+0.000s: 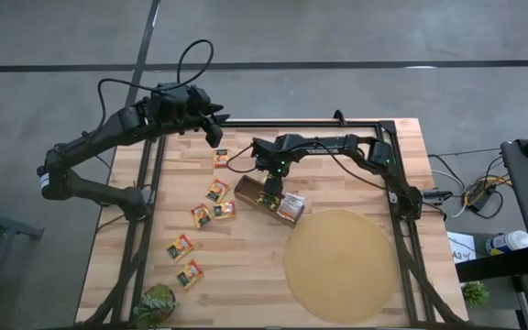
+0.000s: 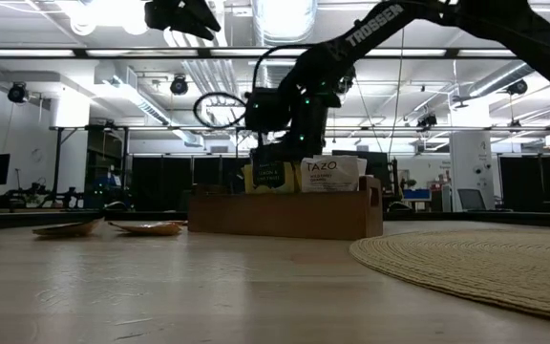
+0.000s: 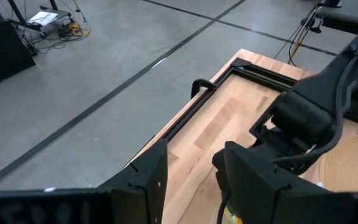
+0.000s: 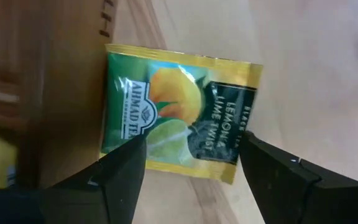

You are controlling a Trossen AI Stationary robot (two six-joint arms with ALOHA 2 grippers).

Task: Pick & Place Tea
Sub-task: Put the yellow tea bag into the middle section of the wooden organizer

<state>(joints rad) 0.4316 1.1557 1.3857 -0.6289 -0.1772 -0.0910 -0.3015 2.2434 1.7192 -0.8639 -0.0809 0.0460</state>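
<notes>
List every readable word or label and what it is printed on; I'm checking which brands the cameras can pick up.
"TROSSEN": on the right arm, low view.
"TAZO": on the white sachet standing in the wooden box.
"AHMAD TEA", "LEMON & LIME TWIST": on the green-yellow sachet between the open fingers of the right gripper.
Smaller print on both sachets, and the loose sachets on the table: too small to read.
</notes>
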